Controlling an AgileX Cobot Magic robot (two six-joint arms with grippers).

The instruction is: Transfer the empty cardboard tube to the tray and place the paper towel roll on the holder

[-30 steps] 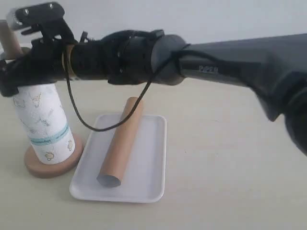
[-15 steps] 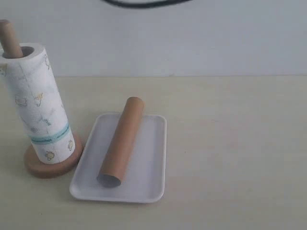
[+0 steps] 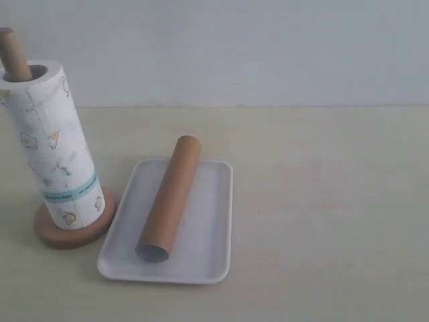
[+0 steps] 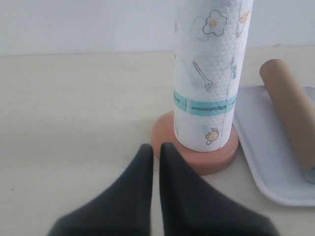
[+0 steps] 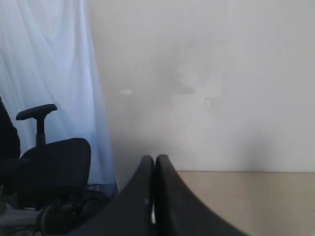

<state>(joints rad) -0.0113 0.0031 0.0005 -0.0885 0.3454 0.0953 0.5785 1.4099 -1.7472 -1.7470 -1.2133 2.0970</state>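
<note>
Beige tabletop (image 3: 322,201) carries cardboard tube (image 3: 167,198) on tray (image 3: 209,231), roll (image 3: 57,154) on holder (image 3: 50,236); left hand (image 4: 155,146), right hand (image 5: 154,158) pinched together.

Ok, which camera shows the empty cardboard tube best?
The exterior view: the whole empty cardboard tube shows, lying on the tray. The left wrist view catches only part, cut off at the frame edge. The right wrist view shows none of it.

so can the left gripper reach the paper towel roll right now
Probably yes: the left gripper is aimed at the paper towel roll on the holder, with only bare table between them. Its jaws are shut and would need opening.
</note>
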